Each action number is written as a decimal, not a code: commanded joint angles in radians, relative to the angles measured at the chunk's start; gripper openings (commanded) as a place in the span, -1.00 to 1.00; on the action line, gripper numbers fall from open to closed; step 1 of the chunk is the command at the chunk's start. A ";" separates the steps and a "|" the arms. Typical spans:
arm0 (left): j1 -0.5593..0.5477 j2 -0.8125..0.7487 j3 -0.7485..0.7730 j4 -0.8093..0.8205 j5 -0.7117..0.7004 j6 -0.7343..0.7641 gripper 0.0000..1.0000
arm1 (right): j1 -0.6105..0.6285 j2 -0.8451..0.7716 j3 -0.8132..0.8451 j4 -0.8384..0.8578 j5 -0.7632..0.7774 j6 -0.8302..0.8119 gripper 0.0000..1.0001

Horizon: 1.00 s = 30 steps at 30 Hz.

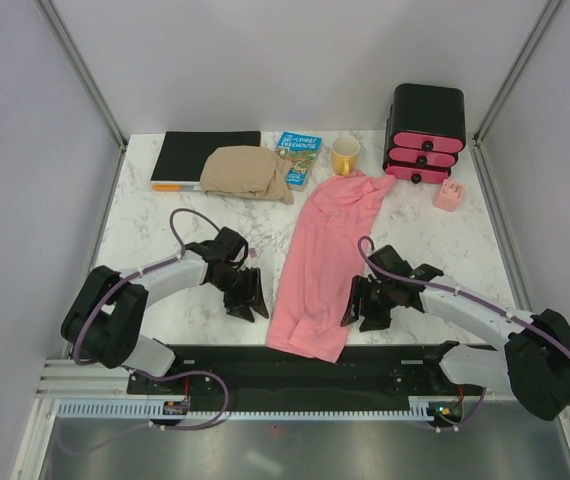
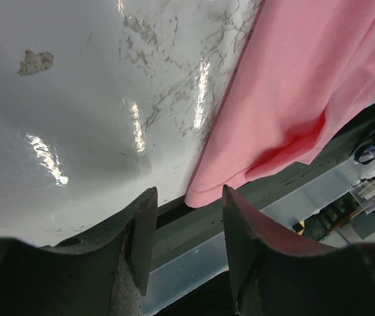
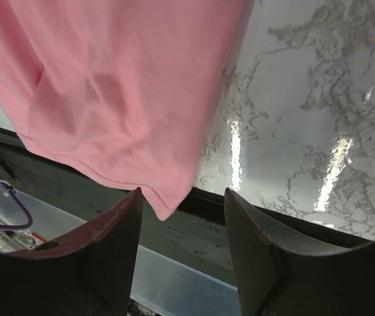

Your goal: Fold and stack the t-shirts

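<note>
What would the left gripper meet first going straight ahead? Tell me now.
Probably the salmon-pink t-shirt: its hem corner at the table edge sits just ahead of the left gripper, though depth is unclear.

I look down on a white marble-patterned table (image 1: 155, 215) boxed in by plain pale walls: a far wall (image 1: 295, 60), a left wall (image 1: 15, 150) and a right wall (image 1: 565, 150). Aluminium posts (image 1: 85, 75) slant up from the two far corners. A black base plate (image 1: 295, 360) lines the near edge, with a white slotted duct (image 1: 265, 408) just nearer. Light leaves bright streaks (image 2: 135, 125) on the glossy tabletop.
</note>
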 commanded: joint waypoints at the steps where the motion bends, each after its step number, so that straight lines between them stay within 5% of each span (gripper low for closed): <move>1: -0.001 -0.065 -0.048 0.063 0.049 -0.041 0.04 | 0.041 -0.044 -0.055 0.081 -0.015 0.085 0.21; 30: -0.001 -0.020 -0.198 0.290 0.203 -0.062 0.05 | 0.179 0.008 -0.193 0.331 0.011 0.180 0.20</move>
